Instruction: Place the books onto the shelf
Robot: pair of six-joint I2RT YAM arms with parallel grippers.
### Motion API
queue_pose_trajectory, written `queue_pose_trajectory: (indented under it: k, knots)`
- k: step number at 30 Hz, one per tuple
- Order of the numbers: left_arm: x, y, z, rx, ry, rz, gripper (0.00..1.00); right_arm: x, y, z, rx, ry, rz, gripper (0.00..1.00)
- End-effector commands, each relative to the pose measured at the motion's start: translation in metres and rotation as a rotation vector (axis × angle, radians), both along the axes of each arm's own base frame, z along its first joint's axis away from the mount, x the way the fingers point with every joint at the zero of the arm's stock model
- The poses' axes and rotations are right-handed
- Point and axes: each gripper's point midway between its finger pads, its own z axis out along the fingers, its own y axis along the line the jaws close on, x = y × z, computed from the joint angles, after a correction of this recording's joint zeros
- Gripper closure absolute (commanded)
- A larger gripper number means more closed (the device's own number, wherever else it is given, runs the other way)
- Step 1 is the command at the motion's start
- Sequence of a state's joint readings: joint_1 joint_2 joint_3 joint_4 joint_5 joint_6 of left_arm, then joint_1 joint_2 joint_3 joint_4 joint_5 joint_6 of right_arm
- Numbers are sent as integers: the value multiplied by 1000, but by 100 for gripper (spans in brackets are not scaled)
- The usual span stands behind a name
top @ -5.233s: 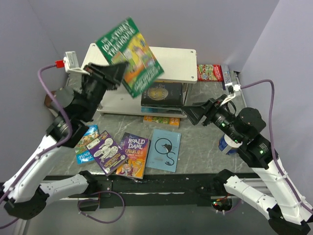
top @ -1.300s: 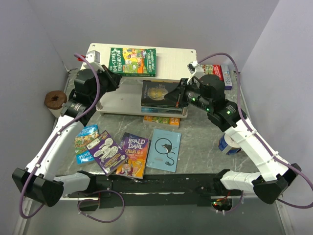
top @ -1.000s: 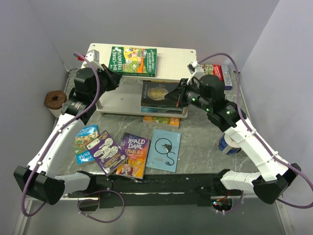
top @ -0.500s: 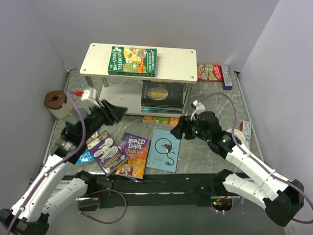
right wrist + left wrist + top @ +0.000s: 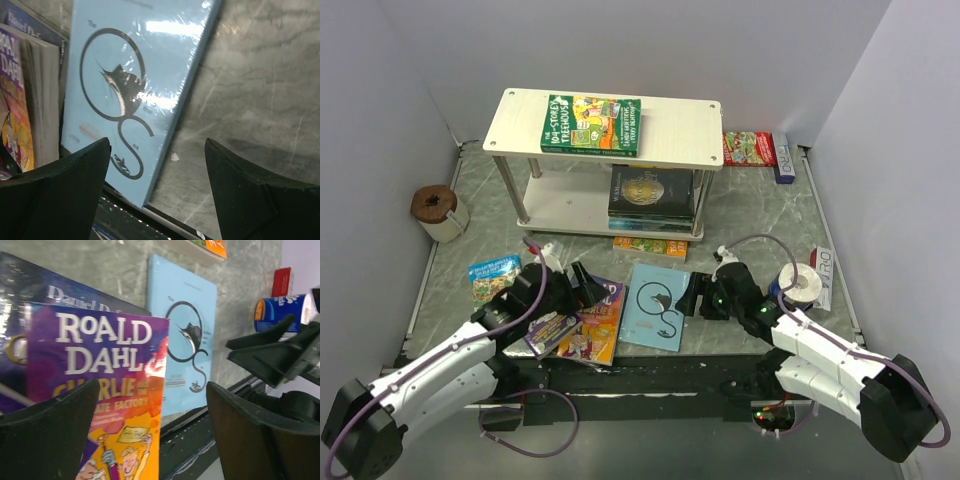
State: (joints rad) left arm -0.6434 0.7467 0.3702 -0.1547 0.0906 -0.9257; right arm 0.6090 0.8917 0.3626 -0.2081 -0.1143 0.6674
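1. Left wrist view: left hand (image 5: 152,390) spread wide, empty, above the colourful "Roald Dahl" paperback (image 5: 100,370), just beside the light blue, black-swirl paperback (image 5: 185,340).
2. Right hand (image 5: 157,145) spread, empty, above that blue paperback's right edge.
3. Green cartoon paperback (image 5: 591,124) lies on the pale wood-grain two-tier shelf (image 5: 680,130), beyond the blue paperback.

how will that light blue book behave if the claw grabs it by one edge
The light blue book looks fairly stiff, so held by one edge it would probably keep its shape. Its cover shows bright glare, so it is likely slick and might slip. It lies flat on the table, so getting a finger under it could be hard.
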Motion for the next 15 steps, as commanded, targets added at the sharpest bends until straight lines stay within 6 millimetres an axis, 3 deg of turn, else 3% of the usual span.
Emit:
queue_pose_trajectory:
  k: [1,4,7,8,10,11,13,14,15]
  knots:
    - [14,-12,19,-27,-45,34,14,8,11,9,92,-43,-31,18]
    - [17,5,-1,66,12,118,17,1,21,11,168,-40,7,18]
    - [17,23,-20,146,73,205,22,-3,45,26,269,-57,74,19]
    - [19,38,-27,210,92,270,25,-2,55,37,308,-72,94,19]
    - [24,54,-30,261,100,365,29,-10,73,35,306,-37,149,18]
    - [22,62,-34,293,117,387,32,-8,85,46,323,-50,175,18]
    - [22,66,-38,312,121,409,34,-10,98,36,301,-6,200,18]
    - [20,62,-41,303,133,385,37,-10,110,45,327,-19,226,17]
    - [21,57,-43,286,134,371,38,-11,115,36,318,15,231,17]
